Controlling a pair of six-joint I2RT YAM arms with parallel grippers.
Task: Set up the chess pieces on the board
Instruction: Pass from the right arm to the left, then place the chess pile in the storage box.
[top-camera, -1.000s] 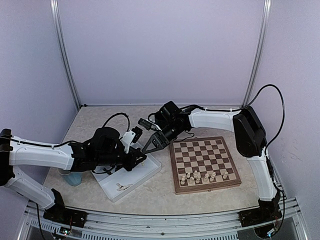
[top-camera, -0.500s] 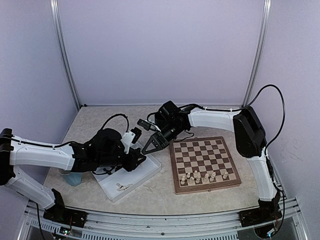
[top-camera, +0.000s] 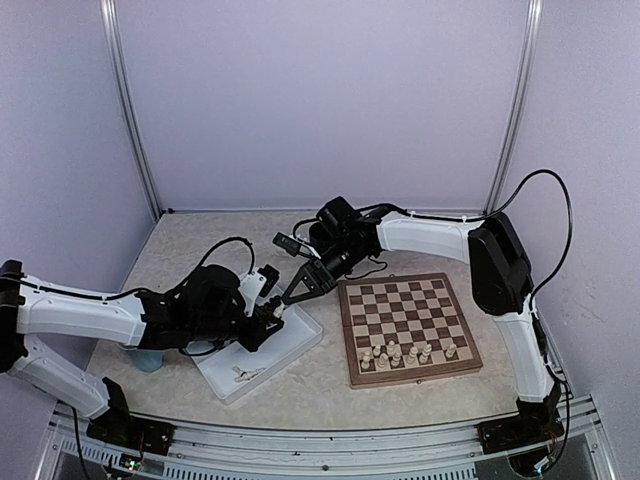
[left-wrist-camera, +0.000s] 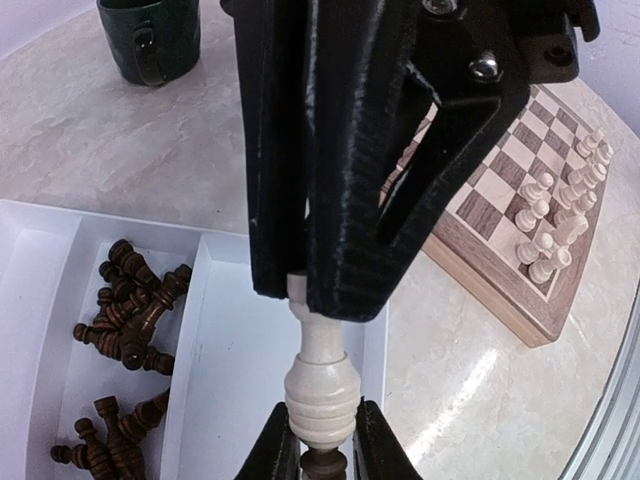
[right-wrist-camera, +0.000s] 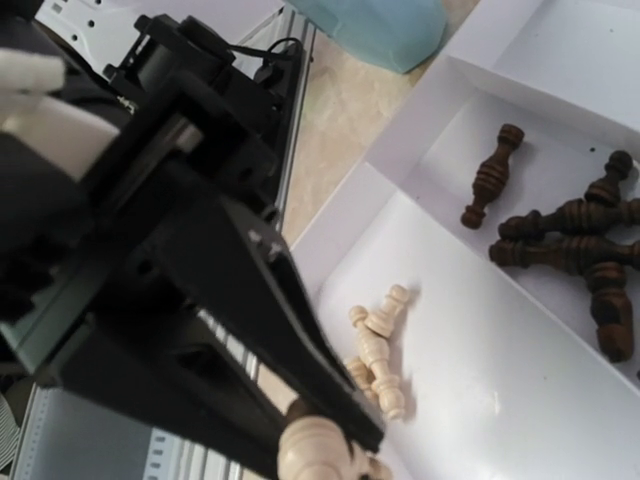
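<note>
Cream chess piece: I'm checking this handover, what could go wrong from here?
Both the left gripper and right gripper pinch the cream turned chess piece; a mistimed release could drop it into the white divided tray below. The right gripper holds only its slim top, so it may tilt.

Top external: fixed, high behind arm bases, faces forward-down, far, covers whole bench (top-camera: 180, 245). Left wrist: close range, faces board (left-wrist-camera: 505, 175) across tray (left-wrist-camera: 240, 340). Right wrist: close range, looks down into tray. Wrist views share tray, cream piece (left-wrist-camera: 320, 395).
</note>
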